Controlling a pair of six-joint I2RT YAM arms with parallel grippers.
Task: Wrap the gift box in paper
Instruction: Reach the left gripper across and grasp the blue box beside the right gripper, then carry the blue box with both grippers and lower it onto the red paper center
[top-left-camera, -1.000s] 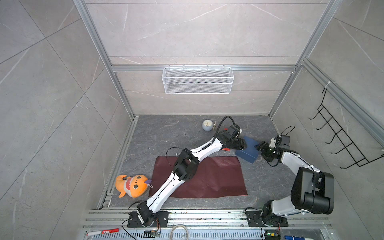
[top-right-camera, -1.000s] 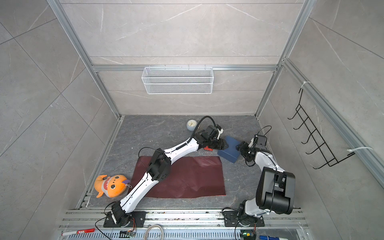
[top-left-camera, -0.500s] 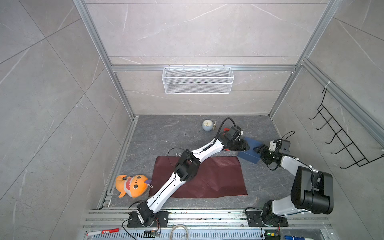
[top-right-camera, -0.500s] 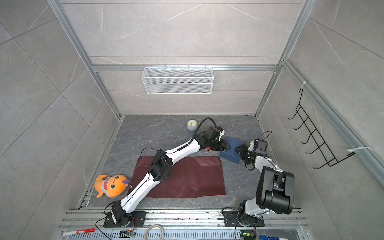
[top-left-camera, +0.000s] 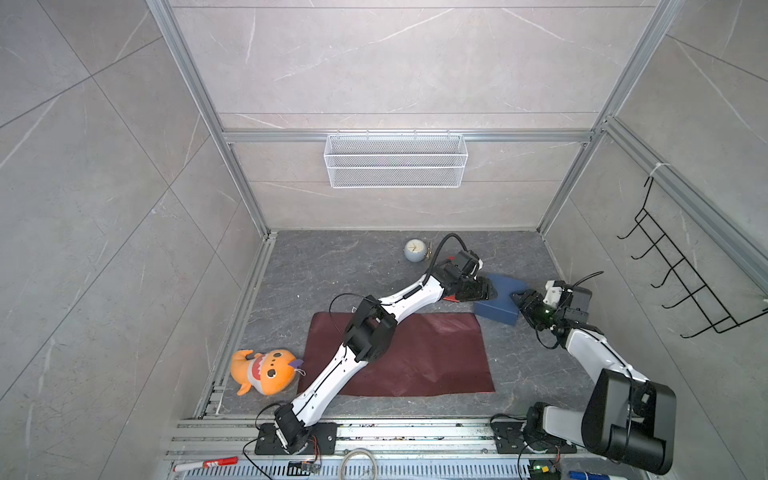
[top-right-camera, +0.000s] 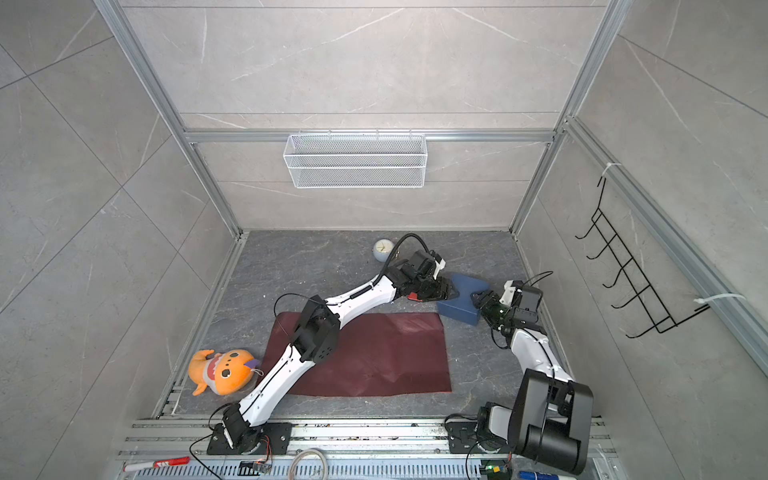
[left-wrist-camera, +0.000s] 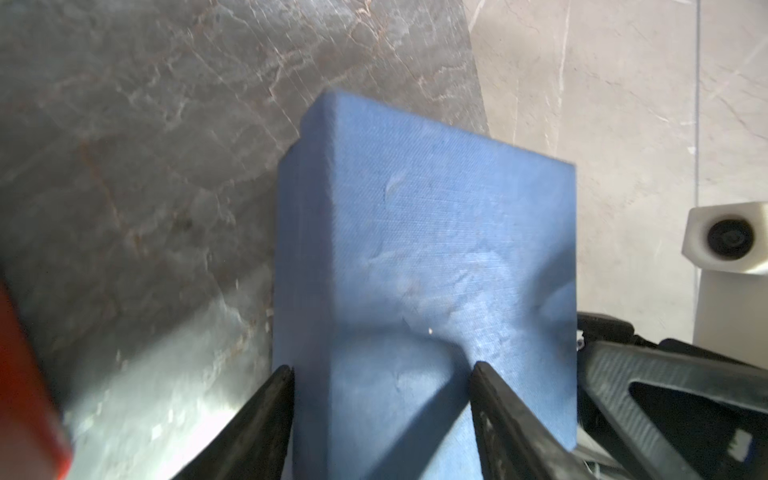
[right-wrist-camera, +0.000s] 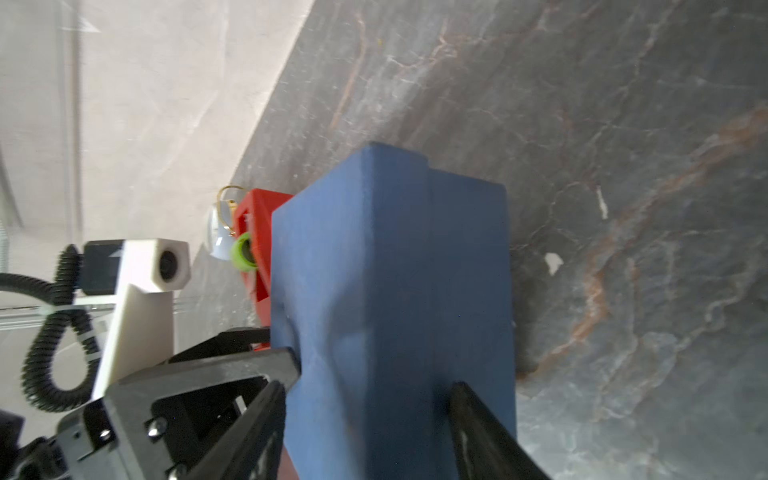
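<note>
The gift box (top-left-camera: 501, 291), a flat squarish navy-blue box with a matte woven texture, sits toward the back right corner of the dark grey marbled tabletop (top-left-camera: 332, 270), just beyond the far right corner of the paper (top-left-camera: 436, 357). It is tilted in both top views; whether it is clear of the tabletop cannot be told.

The left gripper (left-wrist-camera: 382, 372) is clamped on the box from its left side. One of its black fingers (left-wrist-camera: 274, 399) lies against a side wall and the other presses a dent into the broad face. The right gripper (right-wrist-camera: 368, 388) grips the opposite end, with one finger on each side of the box and both touching it.

The paper, a large dark maroon sheet with light creases, lies flat near the front middle of the tabletop. The left arm crosses above its left half.

A red plastic tape dispenser (right-wrist-camera: 259, 224) with a green roll (right-wrist-camera: 243, 251) stands just to the left of the box, partly hidden by the left gripper in both top views. A small round pale clock (top-left-camera: 414, 250) stands near the back edge. An orange plush shark (top-left-camera: 266, 370) lies at the left edge, beside the paper.
</note>
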